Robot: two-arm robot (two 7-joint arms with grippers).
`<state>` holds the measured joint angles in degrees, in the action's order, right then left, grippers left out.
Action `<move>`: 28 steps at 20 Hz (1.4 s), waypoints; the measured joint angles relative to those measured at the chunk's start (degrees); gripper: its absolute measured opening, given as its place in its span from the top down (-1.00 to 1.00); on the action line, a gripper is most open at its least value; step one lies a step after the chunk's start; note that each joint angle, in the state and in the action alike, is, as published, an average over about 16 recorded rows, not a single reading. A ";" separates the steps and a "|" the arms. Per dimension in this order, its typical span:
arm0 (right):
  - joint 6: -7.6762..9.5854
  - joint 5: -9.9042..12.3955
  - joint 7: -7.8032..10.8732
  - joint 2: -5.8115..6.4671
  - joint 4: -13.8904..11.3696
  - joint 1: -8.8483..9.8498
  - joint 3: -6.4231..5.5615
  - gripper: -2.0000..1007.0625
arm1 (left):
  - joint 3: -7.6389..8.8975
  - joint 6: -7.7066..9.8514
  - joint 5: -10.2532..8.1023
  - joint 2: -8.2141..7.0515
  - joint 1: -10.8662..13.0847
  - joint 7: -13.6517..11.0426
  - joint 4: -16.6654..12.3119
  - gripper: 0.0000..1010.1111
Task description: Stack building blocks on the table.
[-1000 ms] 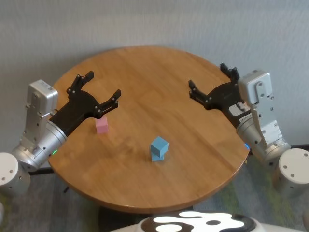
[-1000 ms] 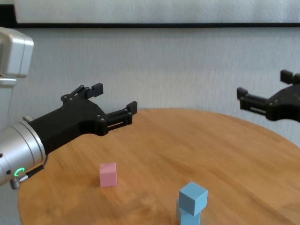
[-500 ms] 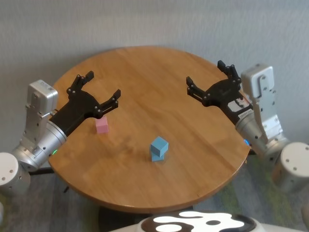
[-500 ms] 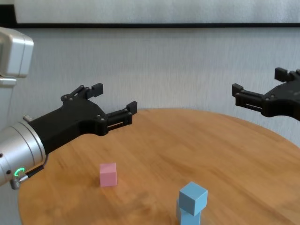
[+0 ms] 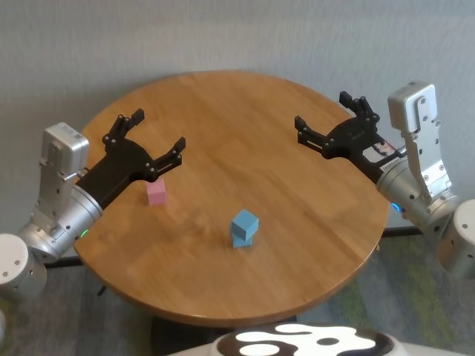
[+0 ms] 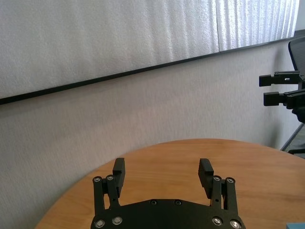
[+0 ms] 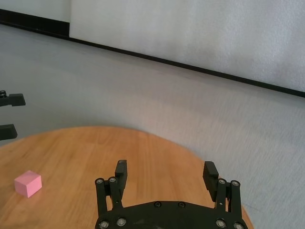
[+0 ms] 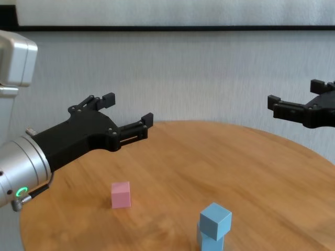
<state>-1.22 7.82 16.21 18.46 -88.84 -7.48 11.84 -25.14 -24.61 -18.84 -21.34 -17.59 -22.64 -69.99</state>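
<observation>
On the round wooden table (image 5: 237, 119) two light blue blocks stand stacked near the middle front, the top one (image 5: 245, 222) turned askew on the lower one (image 5: 239, 240); the stack also shows in the chest view (image 8: 214, 219). The pink block (image 5: 156, 193) lies alone at the left, also seen in the chest view (image 8: 121, 194) and right wrist view (image 7: 28, 183). My left gripper (image 5: 147, 138) is open and empty, hovering well above and behind the pink block. My right gripper (image 5: 327, 119) is open and empty above the table's right side.
A grey wall rises behind the table. The table's front edge (image 5: 223, 315) curves close to my body. Bare wood lies between the two grippers and around the stack.
My right arm swung: its gripper moved a little toward the centre, then drew back to the right. The left arm and all blocks stayed still.
</observation>
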 joint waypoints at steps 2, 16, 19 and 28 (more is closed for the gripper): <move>-0.37 0.07 0.70 0.33 0.36 -0.26 0.04 -1.00 | 0.00 0.03 0.02 0.00 0.01 0.06 -0.01 -0.98; -1.99 -0.32 1.79 0.97 1.14 -0.68 0.67 -1.00 | 0.86 15.67 2.02 -0.29 3.46 7.40 -9.19 -0.98; -1.85 -0.27 1.75 0.94 1.08 -0.65 0.62 -1.00 | 1.33 21.63 2.48 0.22 5.08 10.37 -12.85 -0.98; -1.57 -0.14 1.67 0.89 0.94 -0.59 0.51 -1.00 | 2.41 33.22 4.27 3.96 8.82 18.52 -19.06 -0.98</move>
<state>-2.79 7.68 17.88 19.35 -87.90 -8.06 12.35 -22.73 8.62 -14.57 -17.38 -8.77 -4.12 -89.05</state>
